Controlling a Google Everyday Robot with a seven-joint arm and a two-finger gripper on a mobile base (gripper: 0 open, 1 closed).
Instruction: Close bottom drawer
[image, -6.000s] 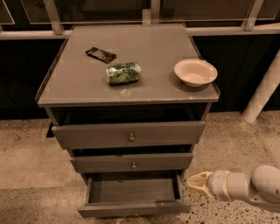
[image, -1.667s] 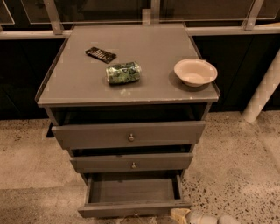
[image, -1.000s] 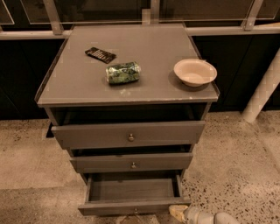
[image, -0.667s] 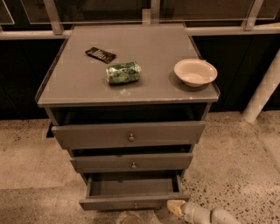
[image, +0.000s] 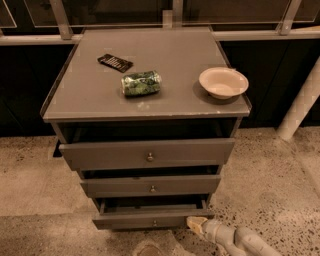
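Note:
The bottom drawer (image: 150, 220) is the lowest grey drawer of the cabinet, with a shallow front and a small brass knob (image: 154, 223). It stands about halfway out, with a narrow dark gap above its front. My gripper (image: 196, 223) is at the drawer front's right end, low in the camera view, its cream tip against the front's right edge. The white arm runs off to the lower right.
The grey cabinet top (image: 90, 95) holds a dark flat packet (image: 115, 62), a green crushed can (image: 141, 83) and a cream bowl (image: 223, 82). The top drawer (image: 146, 154) and middle drawer (image: 152, 186) stand slightly out. A white post (image: 300, 105) stands at the right.
The bottom drawer has slid about halfway in from wide open. My gripper came from the right side round to the drawer's front and followed it inward.

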